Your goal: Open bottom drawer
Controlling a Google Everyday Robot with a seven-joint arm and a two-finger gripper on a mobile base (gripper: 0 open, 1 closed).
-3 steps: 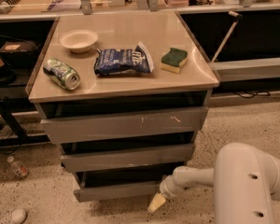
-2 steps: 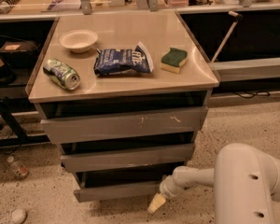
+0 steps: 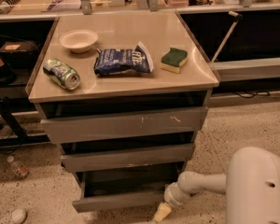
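The bottom drawer (image 3: 116, 200) is the lowest and narrowest grey front of the cabinet, pulled out, with its shallow grey tray (image 3: 123, 183) showing inside. Above it are the mid-sized front (image 3: 128, 157) and the widest front with white scratches (image 3: 123, 123), both slightly out. My gripper (image 3: 161, 212) is at the end of the white arm (image 3: 200, 183), low near the floor, just at the right end of the bottom drawer's front.
On the cabinet top (image 3: 126, 85) lie a white bowl (image 3: 78, 39), a green can (image 3: 61, 73) on its side, a blue chip bag (image 3: 123, 60) and a green-yellow sponge (image 3: 174, 59). A plastic bottle (image 3: 17, 166) lies on the speckled floor at left. Dark shelving stands on both sides.
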